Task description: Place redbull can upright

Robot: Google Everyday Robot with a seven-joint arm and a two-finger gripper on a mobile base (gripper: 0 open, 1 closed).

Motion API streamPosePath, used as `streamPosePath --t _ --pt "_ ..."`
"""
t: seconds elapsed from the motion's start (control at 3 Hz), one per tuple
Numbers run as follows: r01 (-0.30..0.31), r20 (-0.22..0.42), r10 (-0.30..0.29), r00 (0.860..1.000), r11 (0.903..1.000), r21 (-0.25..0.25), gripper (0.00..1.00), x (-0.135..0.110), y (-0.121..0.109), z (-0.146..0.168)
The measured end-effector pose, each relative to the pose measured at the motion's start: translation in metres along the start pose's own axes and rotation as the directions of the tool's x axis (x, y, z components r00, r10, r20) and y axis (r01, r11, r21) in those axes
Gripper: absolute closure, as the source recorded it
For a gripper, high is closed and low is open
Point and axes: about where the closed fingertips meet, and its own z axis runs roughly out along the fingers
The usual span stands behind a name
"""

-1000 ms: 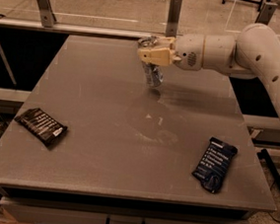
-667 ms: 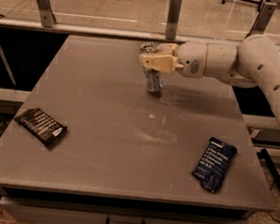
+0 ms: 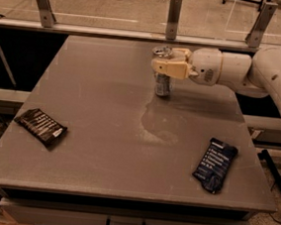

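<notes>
The redbull can point(image 3: 162, 85), slim and silver with bluish patches, stands upright on the grey table point(image 3: 94, 130) at the far middle. Its shiny top point(image 3: 161, 51) shows just above the gripper. My gripper point(image 3: 162, 67) reaches in from the right on the white arm point(image 3: 243, 72). Its cream fingers point(image 3: 167, 68) are opening around the can's upper half. The can's base looks to rest on the table top.
A flat dark snack packet point(image 3: 40, 126) lies near the table's left front edge. A dark blue packet point(image 3: 215, 164) lies at the right front. A railing with metal posts point(image 3: 173, 15) runs behind the table's far edge.
The gripper has moved slightly right and down with the can in it. The can went from tilted and lifted to upright at the table top.
</notes>
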Motion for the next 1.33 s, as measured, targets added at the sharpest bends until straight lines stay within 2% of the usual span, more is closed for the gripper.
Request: streamPosePath --t 1.0,1.33 --pt "-0.018 0.031 0.018 0.999 0.9998 -0.011 0.14 0.0121 0.0048 -0.0074" --pt "-0.017 0.030 0.017 0.999 0.9997 0.016 0.00 0.0123 0.0047 -0.0148"
